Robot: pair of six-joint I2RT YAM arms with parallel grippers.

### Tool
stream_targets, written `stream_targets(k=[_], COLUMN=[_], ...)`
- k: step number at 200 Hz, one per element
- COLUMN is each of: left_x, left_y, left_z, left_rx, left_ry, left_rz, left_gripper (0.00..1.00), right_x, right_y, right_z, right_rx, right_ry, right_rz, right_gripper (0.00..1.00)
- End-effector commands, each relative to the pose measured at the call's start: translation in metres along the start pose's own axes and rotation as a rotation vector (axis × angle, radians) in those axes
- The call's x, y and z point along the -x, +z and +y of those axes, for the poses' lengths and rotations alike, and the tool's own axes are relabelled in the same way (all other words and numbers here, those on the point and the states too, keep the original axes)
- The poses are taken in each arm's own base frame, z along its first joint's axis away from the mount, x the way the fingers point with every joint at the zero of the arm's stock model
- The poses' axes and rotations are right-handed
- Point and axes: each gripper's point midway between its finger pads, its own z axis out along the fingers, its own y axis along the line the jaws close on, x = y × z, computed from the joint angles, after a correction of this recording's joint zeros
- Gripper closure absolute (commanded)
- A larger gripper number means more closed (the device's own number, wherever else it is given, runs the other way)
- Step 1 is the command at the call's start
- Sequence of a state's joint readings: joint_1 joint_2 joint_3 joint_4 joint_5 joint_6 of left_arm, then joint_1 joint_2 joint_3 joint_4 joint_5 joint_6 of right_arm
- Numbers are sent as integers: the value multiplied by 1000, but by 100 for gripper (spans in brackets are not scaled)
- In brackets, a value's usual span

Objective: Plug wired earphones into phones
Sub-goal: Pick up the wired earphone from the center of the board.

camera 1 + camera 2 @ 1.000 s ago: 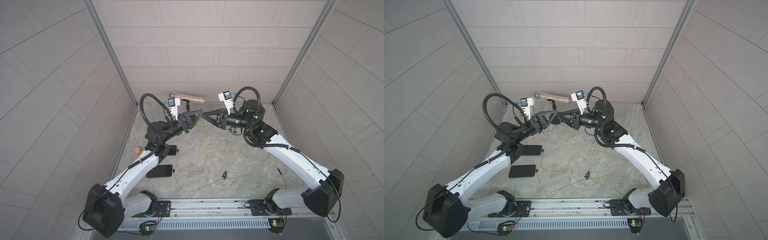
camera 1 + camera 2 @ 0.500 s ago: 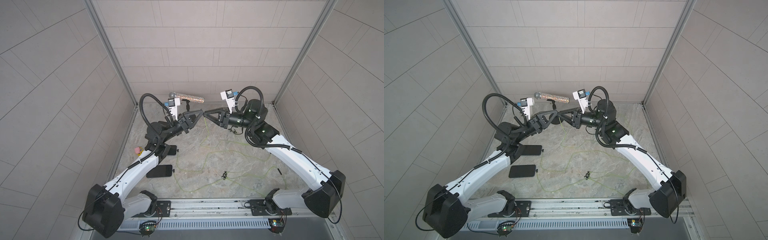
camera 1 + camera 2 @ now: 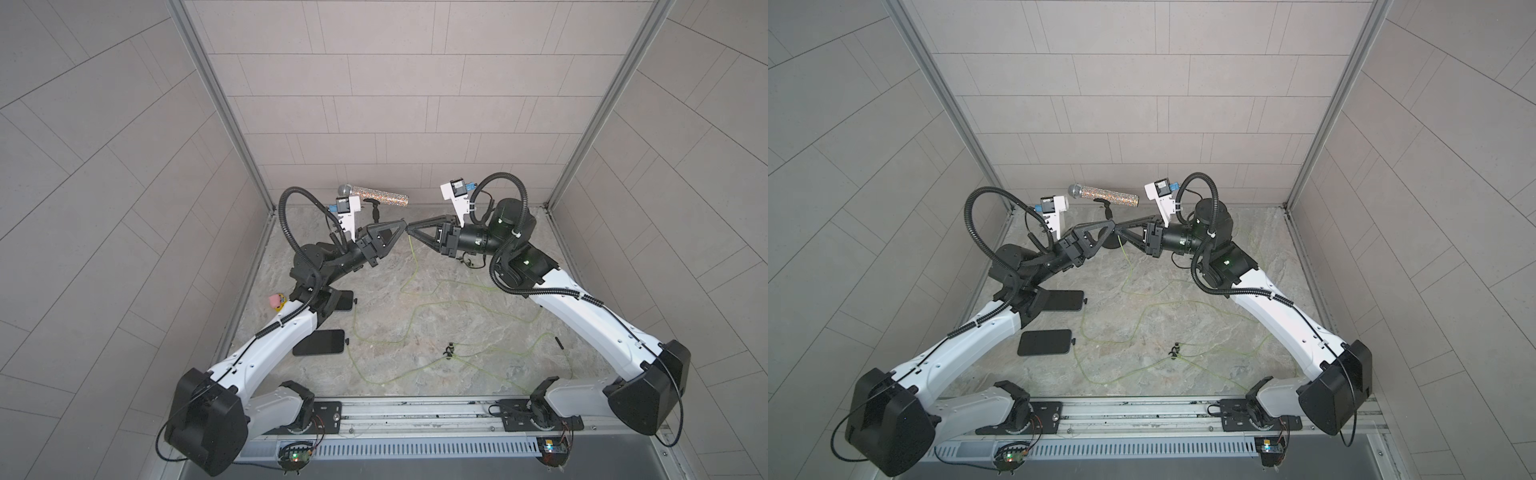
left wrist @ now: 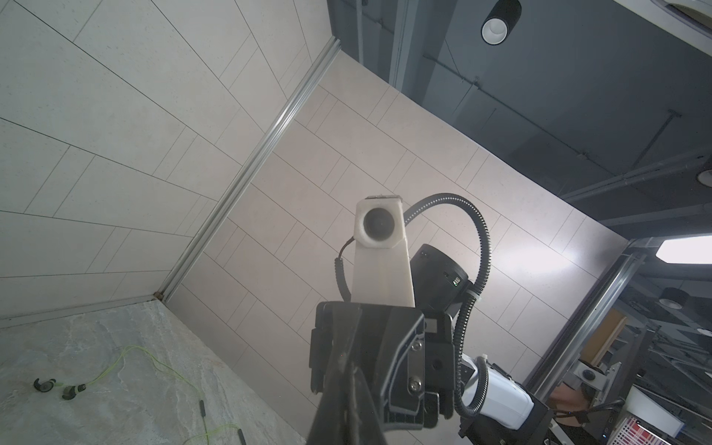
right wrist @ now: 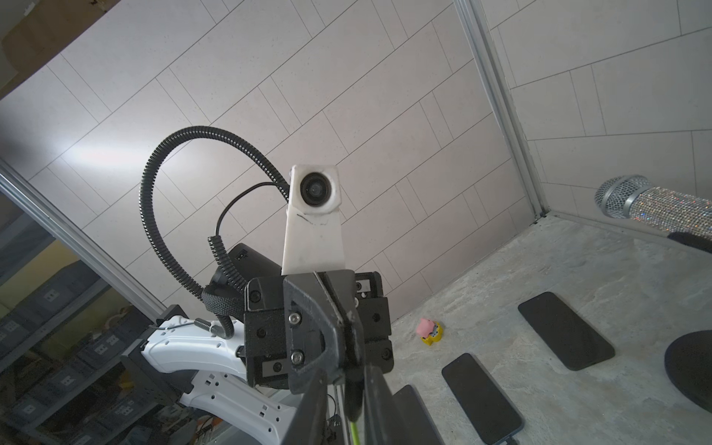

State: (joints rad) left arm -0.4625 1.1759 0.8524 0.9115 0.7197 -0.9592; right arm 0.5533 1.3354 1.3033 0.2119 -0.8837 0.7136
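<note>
Hardly anything has shifted in the last second: both arms hold the same raised pose. Tip to tip, the right end effector meets the left end effector high above the middle of the bench's far half. Left fingers are pressed together; whether anything is caught between them is hidden. Right fingers sit close around a cable that runs between them in the right wrist view; whether they pinch it yet I cannot tell. From the meeting point the cable drops to the bench and loops toward the near edge, where earbuds lie. Along the left edge lie the phones; two seem to be plugged in already.

This looks like a mid-air handover of the cable's end. Next, one side needs a firm hold with the plug sticking out before the other lets go, then a carry to the free phone's port.
</note>
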Motion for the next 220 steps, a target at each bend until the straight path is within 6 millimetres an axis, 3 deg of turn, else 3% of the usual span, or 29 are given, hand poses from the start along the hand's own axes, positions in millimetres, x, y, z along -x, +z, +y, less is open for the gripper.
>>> stream_targets(k=[1, 59, 123, 139, 160, 175, 188, 205, 220], left_x=[8, 7, 5, 6, 7, 6, 9, 13, 9], left_y=[-2, -3, -5, -7, -15, -34, -68, -123, -153], left_z=[-20, -19, -17, -14, 3, 30, 59, 93, 117], left_rx=[-56, -52, -23, 8, 171, 416, 703, 1070, 1253], left_ry=[64, 66, 76, 84, 89, 102, 108, 107, 62], left_rz=[-17, -12, -5, 0, 19, 57, 68, 87, 130], left_gripper=[100, 100, 100, 86, 49, 34, 21, 18, 16], right_x=[3, 1, 2, 2, -4, -11, -16, -24, -33], right_y=[1, 3, 2, 1, -3, -9, -15, -19, -20], right_z=[7, 11, 13, 9, -7, -31, -53, -76, -92], right_rx=[27, 42, 37, 16, -75, -194, -296, -380, -434], right_ry=[-14, -13, -18, -24, -42, -62, -86, -99, -113], right_rz=[4, 15, 12, 6, 13, 22, 23, 25, 42], right_gripper=[85, 86, 100, 100, 100, 100, 100, 100, 100])
